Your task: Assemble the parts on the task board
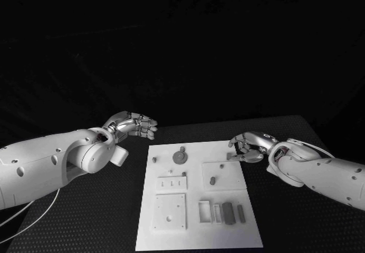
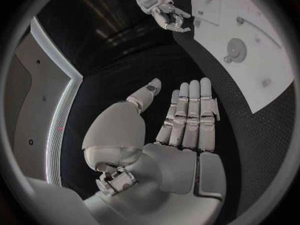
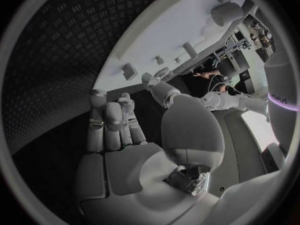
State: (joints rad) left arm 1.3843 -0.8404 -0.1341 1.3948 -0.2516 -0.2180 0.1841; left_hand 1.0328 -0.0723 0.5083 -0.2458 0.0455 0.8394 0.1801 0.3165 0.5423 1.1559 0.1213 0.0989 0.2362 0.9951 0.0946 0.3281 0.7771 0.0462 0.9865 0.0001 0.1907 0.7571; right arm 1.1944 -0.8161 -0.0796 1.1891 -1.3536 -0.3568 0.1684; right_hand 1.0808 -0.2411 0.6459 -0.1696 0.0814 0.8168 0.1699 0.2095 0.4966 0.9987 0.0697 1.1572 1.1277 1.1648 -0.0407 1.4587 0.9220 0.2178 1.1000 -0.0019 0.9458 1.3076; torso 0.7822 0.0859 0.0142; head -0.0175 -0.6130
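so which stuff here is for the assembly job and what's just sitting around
For the job:
- task board
- round disc part
- upright grey parts
- left hand, empty
- right hand, fingers curled, over the board's far right edge

Just there:
- black table
- white cable

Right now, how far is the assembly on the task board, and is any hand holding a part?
Little looks done. The task board carries a round disc part near its far end, and grey bar-shaped parts lie loose in a row near its right edge. Nothing is in hand: the left hand hovers open beside the board's far left corner, and the right hand, fingers curled, hangs at its right edge. Picking and seating the parts remains.
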